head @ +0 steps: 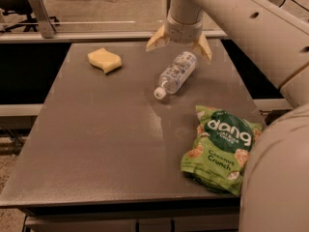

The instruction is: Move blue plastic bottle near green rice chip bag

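The blue plastic bottle (175, 73), clear with a white cap and pale label, lies on its side at the back middle of the grey table (96, 144), cap pointing toward the front left. The green rice chip bag (223, 148) with white "dang" lettering lies at the front right, partly behind my arm. My gripper (179, 46) hangs open just above the bottle's far end, its two tan fingers (157, 39) spread on either side. It holds nothing.
A yellow sponge (105, 60) lies at the back left of the table. My large white arm (270, 47) fills the right side and the lower right corner. A metal rail (72, 35) runs behind the table's far edge.
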Available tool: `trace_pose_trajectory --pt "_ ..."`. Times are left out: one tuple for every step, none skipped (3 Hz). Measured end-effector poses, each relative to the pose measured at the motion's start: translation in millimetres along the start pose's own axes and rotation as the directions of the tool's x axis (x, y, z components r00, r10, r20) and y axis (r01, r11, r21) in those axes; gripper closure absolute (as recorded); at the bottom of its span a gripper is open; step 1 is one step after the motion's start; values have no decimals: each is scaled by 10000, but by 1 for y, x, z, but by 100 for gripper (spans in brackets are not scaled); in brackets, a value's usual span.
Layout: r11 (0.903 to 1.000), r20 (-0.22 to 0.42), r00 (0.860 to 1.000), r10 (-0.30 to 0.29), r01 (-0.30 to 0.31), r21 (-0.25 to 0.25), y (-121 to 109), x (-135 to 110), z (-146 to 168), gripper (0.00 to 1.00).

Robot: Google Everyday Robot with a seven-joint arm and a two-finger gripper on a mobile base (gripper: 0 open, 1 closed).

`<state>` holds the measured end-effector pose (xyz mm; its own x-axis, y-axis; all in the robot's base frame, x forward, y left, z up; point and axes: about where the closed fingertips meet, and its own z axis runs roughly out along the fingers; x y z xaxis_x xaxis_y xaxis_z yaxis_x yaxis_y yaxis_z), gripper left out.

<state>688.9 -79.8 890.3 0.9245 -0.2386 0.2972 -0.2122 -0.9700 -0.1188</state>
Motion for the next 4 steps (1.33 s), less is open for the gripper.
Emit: trace_pose_trajectory --pt "9798 -311 9856 -1661 1613 -1183 12 5 25 0" --pt "9712 -8 9860 -1669 1643 -1723 15 9 45 0" --pt "9716 -9 9865 -1635 1609 -1733 16 10 45 0" --pt "9911 78 9937 -1120 1123 -720 12 8 40 0"
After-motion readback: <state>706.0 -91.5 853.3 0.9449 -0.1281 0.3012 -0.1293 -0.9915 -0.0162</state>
